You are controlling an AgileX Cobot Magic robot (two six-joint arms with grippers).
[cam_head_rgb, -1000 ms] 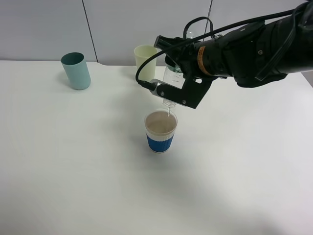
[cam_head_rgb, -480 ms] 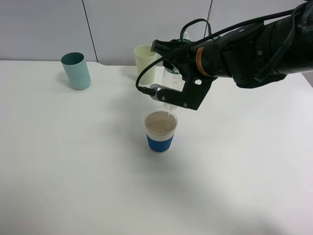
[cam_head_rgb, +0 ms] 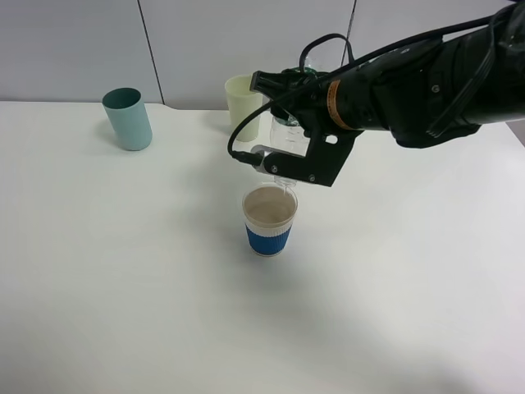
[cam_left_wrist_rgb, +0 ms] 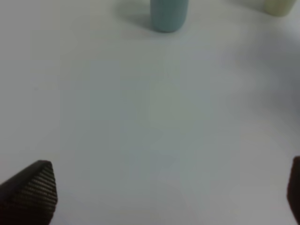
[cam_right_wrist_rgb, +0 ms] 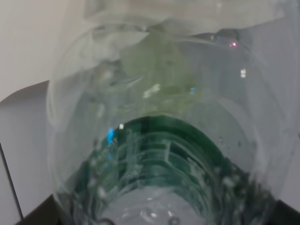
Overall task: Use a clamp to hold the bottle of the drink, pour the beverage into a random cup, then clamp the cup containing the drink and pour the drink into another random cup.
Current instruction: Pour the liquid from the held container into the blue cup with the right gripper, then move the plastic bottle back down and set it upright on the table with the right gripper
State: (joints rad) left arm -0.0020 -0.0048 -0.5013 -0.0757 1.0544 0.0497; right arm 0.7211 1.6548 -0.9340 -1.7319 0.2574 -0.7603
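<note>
My right gripper (cam_head_rgb: 289, 156) is shut on a clear plastic bottle (cam_head_rgb: 285, 135), held tipped neck-down over the white cup with a blue sleeve (cam_head_rgb: 269, 219). A thin stream falls from the bottle's mouth into that cup, which holds pale brownish liquid. The right wrist view is filled by the bottle (cam_right_wrist_rgb: 159, 131) with its green label. A teal cup (cam_head_rgb: 128, 118) stands at the back left and a cream cup (cam_head_rgb: 242, 96) behind the bottle. The left wrist view shows my left gripper (cam_left_wrist_rgb: 164, 187) open and empty above bare table, with the teal cup (cam_left_wrist_rgb: 168, 14) beyond it.
The white table (cam_head_rgb: 123, 287) has a grey wall behind it. The right arm's black cable loops above the gripper. The cream cup (cam_left_wrist_rgb: 281, 5) just shows at the edge of the left wrist view.
The right gripper has tipped the bottle a little further and shifted slightly left over the blue-sleeved cup. The cups have not moved.
</note>
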